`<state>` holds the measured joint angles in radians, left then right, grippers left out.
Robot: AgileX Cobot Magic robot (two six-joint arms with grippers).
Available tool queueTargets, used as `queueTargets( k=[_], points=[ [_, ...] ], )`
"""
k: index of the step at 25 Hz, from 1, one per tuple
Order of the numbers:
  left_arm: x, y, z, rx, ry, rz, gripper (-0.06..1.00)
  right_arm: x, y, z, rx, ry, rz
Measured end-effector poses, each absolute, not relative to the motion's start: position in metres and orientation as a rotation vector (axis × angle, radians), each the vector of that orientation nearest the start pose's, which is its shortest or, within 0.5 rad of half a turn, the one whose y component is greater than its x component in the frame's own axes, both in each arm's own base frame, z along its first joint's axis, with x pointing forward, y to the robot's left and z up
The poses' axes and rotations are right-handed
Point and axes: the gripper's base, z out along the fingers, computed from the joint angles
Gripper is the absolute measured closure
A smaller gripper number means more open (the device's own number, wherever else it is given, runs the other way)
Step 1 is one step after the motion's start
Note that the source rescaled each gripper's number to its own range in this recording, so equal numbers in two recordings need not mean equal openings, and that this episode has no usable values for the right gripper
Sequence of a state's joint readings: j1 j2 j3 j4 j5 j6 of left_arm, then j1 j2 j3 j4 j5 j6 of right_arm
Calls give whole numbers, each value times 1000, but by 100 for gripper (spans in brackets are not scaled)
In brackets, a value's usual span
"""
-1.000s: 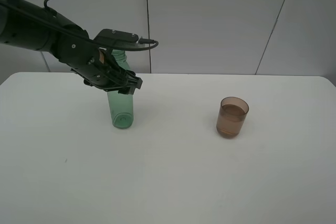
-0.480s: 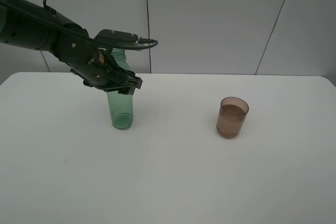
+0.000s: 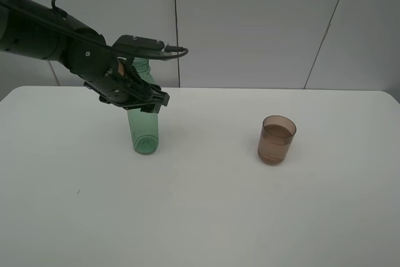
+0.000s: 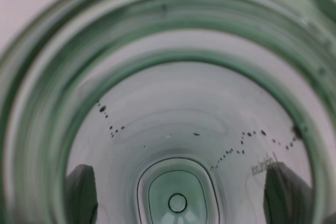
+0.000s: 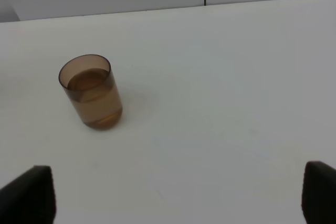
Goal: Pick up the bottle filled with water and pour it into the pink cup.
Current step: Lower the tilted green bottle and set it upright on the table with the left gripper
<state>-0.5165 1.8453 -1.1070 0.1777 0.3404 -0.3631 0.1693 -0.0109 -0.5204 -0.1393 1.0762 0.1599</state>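
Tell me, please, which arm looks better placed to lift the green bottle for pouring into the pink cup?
Probably the left. The left gripper is already around the bottle, its fingers flanking it. The right gripper hangs open and apart from the pink cup, absent from the high view.

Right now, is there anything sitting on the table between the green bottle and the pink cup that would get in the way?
Nothing visible does. The bottle stands upright on the left with the left gripper around it, and only bare white table lies between it and the pink cup on the right.
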Motion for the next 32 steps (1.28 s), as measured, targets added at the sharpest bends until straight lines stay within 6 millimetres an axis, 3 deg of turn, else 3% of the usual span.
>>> queueTargets(
  k=[24, 28, 32],
  points=[
    [325, -178, 179, 383, 2572, -174, 93, -8, -13, 282, 1, 2021, 43],
    [325, -178, 180, 383, 2572, -174, 59, -8, -13, 282, 1, 2021, 43],
    [325, -178, 180, 383, 2572, -174, 48, -8, -13, 282, 1, 2021, 43]
  ],
)
